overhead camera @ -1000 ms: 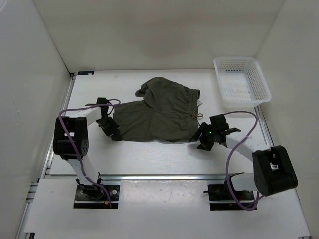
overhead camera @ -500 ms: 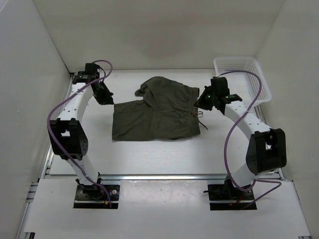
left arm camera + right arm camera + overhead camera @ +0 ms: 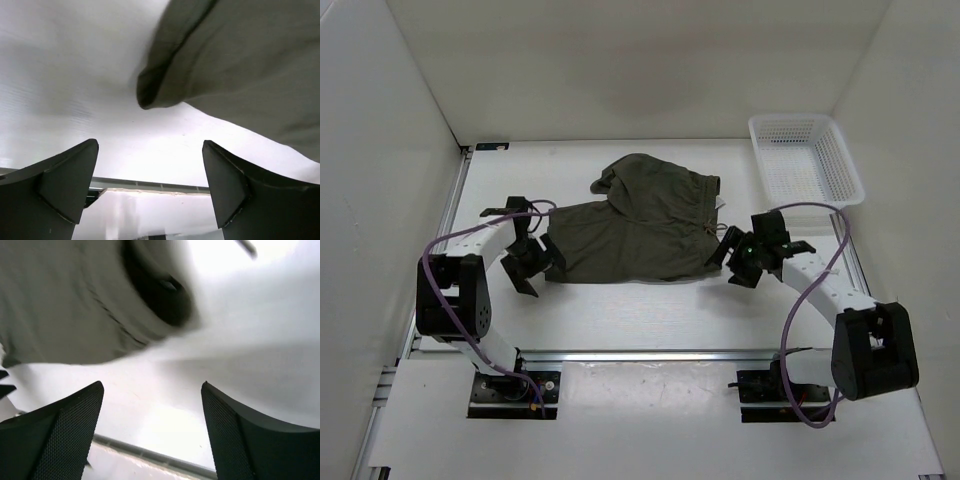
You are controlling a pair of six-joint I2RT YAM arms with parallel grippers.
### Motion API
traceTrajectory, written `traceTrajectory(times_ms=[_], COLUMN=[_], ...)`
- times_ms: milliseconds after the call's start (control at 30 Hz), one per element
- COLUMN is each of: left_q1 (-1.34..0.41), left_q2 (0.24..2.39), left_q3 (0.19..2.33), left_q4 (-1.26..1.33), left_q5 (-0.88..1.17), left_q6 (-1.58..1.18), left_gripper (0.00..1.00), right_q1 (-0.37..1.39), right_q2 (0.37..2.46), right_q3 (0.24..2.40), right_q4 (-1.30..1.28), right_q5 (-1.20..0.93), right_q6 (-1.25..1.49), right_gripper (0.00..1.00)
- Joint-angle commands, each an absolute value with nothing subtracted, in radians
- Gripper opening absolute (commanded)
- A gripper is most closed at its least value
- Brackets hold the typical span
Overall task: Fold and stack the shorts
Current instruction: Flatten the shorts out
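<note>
Closing shallow, you could pinch one layer only: the shorts (image 3: pixel 640 232) lie spread on the counter (image 3: pixel 640 312), left end effector (image 3: pixel 532 265) and right end effector (image 3: pixel 730 262) wide open, empty, at their near corners.

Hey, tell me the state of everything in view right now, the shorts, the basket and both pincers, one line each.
Dark olive-green soft cloth shorts: lying on the table, far leg bunched up, held by neither pincer.
White plastic mesh basket: upright at the far right corner, nothing seen inside.
Left pincer: open, low beside the shorts' left hem corner, gripping nothing.
Right pincer: open, low beside the waistband end, gripping nothing.
</note>
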State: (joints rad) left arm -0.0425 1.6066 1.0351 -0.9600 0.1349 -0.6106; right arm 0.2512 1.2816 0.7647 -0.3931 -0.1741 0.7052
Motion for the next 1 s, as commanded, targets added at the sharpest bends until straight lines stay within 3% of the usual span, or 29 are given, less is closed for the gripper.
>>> traceTrajectory(times_ms=[0,67,200,233,300,333,400,433,500,700,967], left_q1=[-0.041,-0.041,-0.041,-0.041,-0.041,-0.041,-0.041,-0.041,-0.041,-0.032,-0.012], left_q2=[1.58,1.601,1.701,1.716,1.744,1.77,1.781,1.781,1.772,1.668,1.612], left_q3=[1.008,1.008,1.038,1.07,1.106,1.144,1.182,1.224,1.271,1.433,1.467], left_q4=[-0.862,-0.842,-0.807,-0.807,-0.807,-0.807,-0.834,-0.847,-0.9,-1.011,-1.054], left_q5=[0.183,0.192,0.178,0.155,0.143,0.143,0.143,0.143,0.132,0.069,0.087], left_q6=[-0.624,-0.624,-0.624,-0.624,-0.624,-0.611,-0.6,-0.6,-0.6,-0.591,-0.572], left_gripper=[0.97,0.94,0.69,0.5,0.24,0.11,0.11,0.11,0.11,0.11,0.11], right_q1=[0.242,0.242,0.242,0.242,0.242,0.242,0.242,0.242,0.233,0.213,0.204], right_q2=[1.264,1.287,1.362,1.406,1.451,1.474,1.546,1.593,1.627,1.539,1.375], right_q3=[0.694,0.673,0.673,0.704,0.736,0.75,0.81,0.834,0.946,1.112,1.095], right_q4=[-0.261,-0.217,-0.14,-0.14,-0.13,-0.115,-0.115,-0.115,-0.222,-0.385,-0.504], right_q5=[-0.288,-0.288,-0.288,-0.278,-0.258,-0.258,-0.258,-0.258,-0.218,-0.13,-0.121], right_q6=[0.779,0.792,0.801,0.801,0.782,0.782,0.756,0.746,0.703,0.62,0.588], right_gripper=[0.84,0.85,0.81,0.75,0.67,0.57,0.42,0.22,0.0,0.0,0.0])
